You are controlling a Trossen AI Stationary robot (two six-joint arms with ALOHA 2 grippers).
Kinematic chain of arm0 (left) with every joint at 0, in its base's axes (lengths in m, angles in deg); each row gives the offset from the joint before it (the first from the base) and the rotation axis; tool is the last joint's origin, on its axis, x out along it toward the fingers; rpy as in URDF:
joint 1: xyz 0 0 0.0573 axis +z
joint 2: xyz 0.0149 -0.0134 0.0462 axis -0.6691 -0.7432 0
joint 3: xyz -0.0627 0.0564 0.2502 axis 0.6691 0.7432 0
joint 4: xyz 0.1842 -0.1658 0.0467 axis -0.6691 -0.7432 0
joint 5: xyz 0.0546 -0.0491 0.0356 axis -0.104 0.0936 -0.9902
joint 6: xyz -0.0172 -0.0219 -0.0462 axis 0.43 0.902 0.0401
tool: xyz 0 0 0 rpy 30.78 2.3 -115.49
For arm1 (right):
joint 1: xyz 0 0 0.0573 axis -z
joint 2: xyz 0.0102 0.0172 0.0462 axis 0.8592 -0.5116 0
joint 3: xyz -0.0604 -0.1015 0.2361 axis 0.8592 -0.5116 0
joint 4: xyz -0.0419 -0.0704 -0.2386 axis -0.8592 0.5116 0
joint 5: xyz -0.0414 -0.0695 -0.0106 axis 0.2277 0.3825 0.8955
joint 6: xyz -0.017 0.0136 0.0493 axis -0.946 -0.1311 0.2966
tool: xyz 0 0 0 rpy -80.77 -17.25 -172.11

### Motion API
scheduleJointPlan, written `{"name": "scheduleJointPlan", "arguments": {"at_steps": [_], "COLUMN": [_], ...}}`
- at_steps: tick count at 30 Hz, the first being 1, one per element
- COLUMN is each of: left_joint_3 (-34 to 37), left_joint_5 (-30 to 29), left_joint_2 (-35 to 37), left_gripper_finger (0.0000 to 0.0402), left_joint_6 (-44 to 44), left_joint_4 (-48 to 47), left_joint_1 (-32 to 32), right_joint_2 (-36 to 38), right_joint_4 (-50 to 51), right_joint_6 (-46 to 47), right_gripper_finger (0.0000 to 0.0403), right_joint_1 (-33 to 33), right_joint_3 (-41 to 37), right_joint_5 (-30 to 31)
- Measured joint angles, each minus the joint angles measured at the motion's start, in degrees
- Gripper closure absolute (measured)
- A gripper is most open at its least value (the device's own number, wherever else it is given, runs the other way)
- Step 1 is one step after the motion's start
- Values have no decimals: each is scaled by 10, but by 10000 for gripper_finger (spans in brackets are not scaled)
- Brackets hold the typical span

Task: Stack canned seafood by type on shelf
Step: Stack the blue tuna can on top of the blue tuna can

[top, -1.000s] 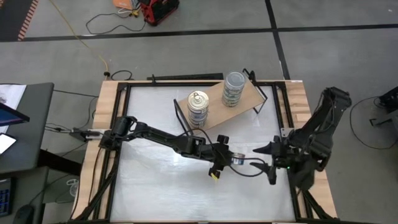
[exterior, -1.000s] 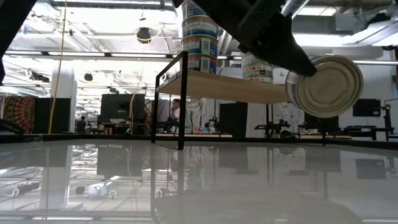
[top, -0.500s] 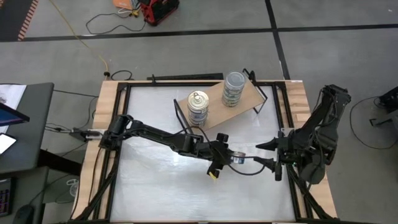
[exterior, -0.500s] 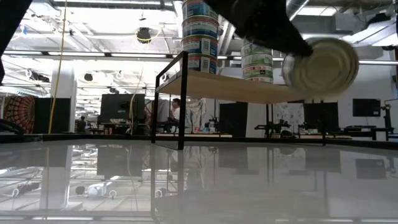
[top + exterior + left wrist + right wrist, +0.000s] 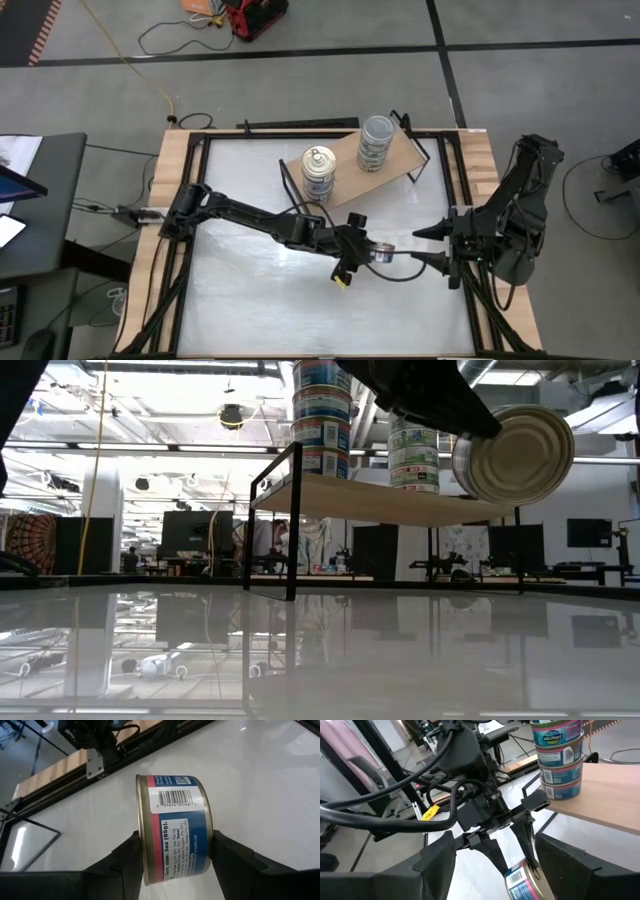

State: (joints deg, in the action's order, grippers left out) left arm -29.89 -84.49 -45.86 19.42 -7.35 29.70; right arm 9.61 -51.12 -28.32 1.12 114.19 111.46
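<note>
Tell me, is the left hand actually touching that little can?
Touching. In the left wrist view, the left hand's two dark fingers press against both flat ends of the can.

Two tin stacks (image 5: 318,174) (image 5: 376,142) standing apart on shelf (image 5: 345,160) at table's far side; held tin (image 5: 383,254) raised off tabletop (image 5: 250,290), nearer than shelf. Clamped in left gripper (image 5: 375,254); right gripper (image 5: 432,248) just right of it, fingers apart.

White tabletop (image 5: 250,290), glossy, with pale wooden side rails (image 5: 165,190). Grey floor crossed by black tape lines (image 5: 300,52). Red device (image 5: 255,15) at the far edge, yellow cable (image 5: 130,70) left of it running toward the tabletop. Dark desk (image 5: 35,200) at left. Low view: ceiling lights and dark monitors (image 5: 195,525); possibly a person (image 5: 284,540) in the background.
</note>
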Motion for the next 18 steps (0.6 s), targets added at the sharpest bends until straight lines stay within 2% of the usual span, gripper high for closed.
{"name": "scheduleJointPlan", "arguments": {"at_steps": [18], "left_joint_3": [0], "left_joint_5": [4], "left_joint_2": [26], "left_gripper_finger": [210], "left_joint_6": [-11], "left_joint_4": [3], "left_joint_1": [-3], "right_joint_2": [41], "right_joint_4": [-3], "right_joint_6": [-36], "right_gripper_finger": [108], "right_joint_1": [0], "right_joint_3": [0], "right_joint_5": [0]}}
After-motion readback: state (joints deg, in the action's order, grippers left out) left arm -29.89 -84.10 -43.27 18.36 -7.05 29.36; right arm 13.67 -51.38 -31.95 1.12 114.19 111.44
